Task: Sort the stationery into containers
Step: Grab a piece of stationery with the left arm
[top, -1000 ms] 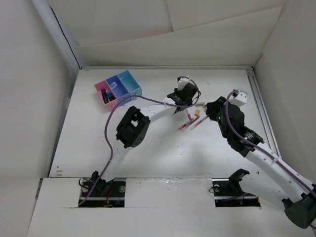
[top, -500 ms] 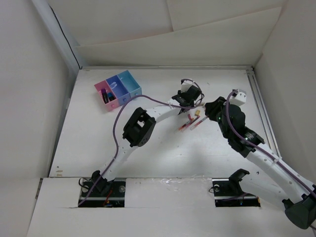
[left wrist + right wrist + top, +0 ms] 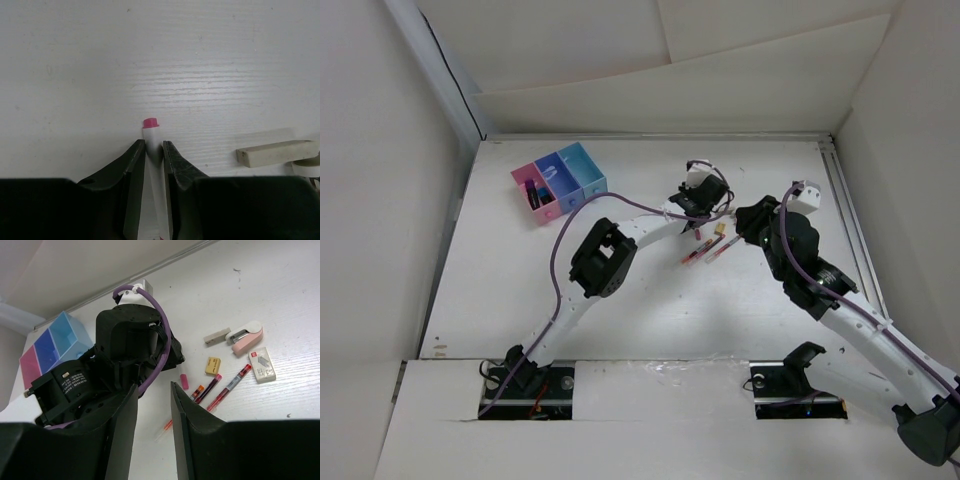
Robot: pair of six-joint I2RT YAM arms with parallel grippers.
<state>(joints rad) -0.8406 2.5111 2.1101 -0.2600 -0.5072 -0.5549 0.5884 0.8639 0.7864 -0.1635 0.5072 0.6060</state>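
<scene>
Right of the containers [image 3: 588, 182], a pen [image 3: 150, 132] was gripped by left jaws, right jaws open; lifting seemed needed next

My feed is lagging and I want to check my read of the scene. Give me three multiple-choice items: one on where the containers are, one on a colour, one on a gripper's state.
1. Where do the containers sit on the table?
A) far left
B) right edge
C) between the arm bases

2. What colour is the cap of the pen in the left gripper?
A) blue
B) pink
C) green

3. How is the right gripper?
A) shut on a stapler
B) open and empty
C) shut on an eraser

Answers:
1 A: the top view shows them at the far left.
2 B: the left wrist view shows a pink cap sticking out past the fingers.
3 B: its fingers stand apart with nothing between them.
</scene>
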